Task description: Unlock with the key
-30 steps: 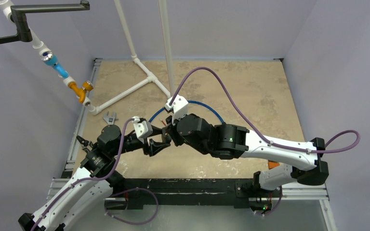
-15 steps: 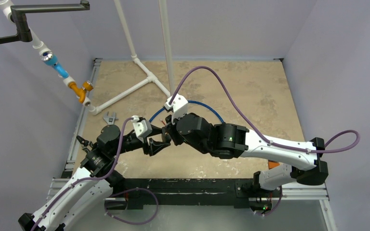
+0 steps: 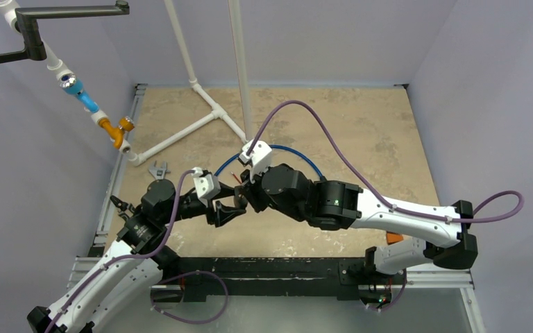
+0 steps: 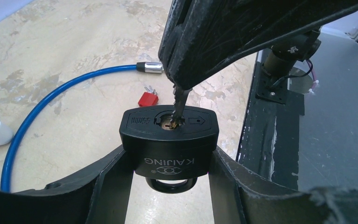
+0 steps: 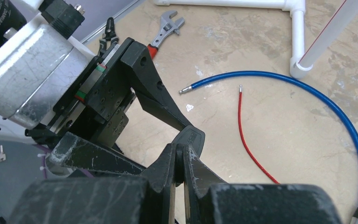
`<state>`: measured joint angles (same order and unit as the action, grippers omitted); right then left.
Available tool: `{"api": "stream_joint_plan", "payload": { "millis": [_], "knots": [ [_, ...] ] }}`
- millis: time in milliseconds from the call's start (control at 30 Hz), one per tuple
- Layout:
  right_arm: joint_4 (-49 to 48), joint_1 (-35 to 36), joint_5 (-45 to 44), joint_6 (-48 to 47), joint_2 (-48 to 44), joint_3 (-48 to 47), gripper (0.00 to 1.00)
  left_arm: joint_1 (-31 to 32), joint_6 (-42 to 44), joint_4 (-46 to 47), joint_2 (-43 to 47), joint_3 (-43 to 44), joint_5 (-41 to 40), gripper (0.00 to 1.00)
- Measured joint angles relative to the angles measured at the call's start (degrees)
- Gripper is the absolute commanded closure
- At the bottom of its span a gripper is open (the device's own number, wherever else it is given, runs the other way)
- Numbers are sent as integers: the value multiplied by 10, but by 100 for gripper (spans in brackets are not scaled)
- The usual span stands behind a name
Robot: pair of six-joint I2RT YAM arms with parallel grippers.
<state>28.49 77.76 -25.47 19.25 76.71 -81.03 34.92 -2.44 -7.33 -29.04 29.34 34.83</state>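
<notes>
Insertion of the key, seen from both wrists. The left hand (image 4: 168,161) is clamped on the padlock (image 4: 168,140), its two fingers pressing the lock's flanks, with the keyway face turned away from the palm and the shackle (image 4: 168,187) hanging towards the wrist. The right hand (image 5: 179,161) comes in from the opposite side, fingers pressed together on the bow of the key (image 4: 178,99). The blade juts from its fingertips and its tip sits at the mouth of the keyway (image 4: 170,122), while most of the blade appears to be outside. The step in hand is judged to be seating the key. To do it well, the blade should be in line with the keyway's axis and pushed straight in, the left hand bracing the lock against that push. Turning is best left until the blade is fully home, since a twist on a half-entered key may bind it or roll it between the fingers. A blue cable (image 4: 51,95) and a small red tag (image 4: 148,99) lie on the worktop (image 4: 74,37) beyond the left hand's fingertips, apart from the lock.
</notes>
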Motion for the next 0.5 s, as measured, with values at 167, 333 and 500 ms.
{"api": "stream_joint_plan", "payload": {
  "millis": [167,333,500],
  "knots": [
    [-25,-2,24,-12,-29,32,100,0,-4,3,-3,0,21,100],
    [-26,-2,25,-17,-28,33,100,0,-6,7,-3,0,25,100],
    [-25,-2,23,-17,-17,32,100,0,-6,-8,-4,0,21,100]
  ]
}}
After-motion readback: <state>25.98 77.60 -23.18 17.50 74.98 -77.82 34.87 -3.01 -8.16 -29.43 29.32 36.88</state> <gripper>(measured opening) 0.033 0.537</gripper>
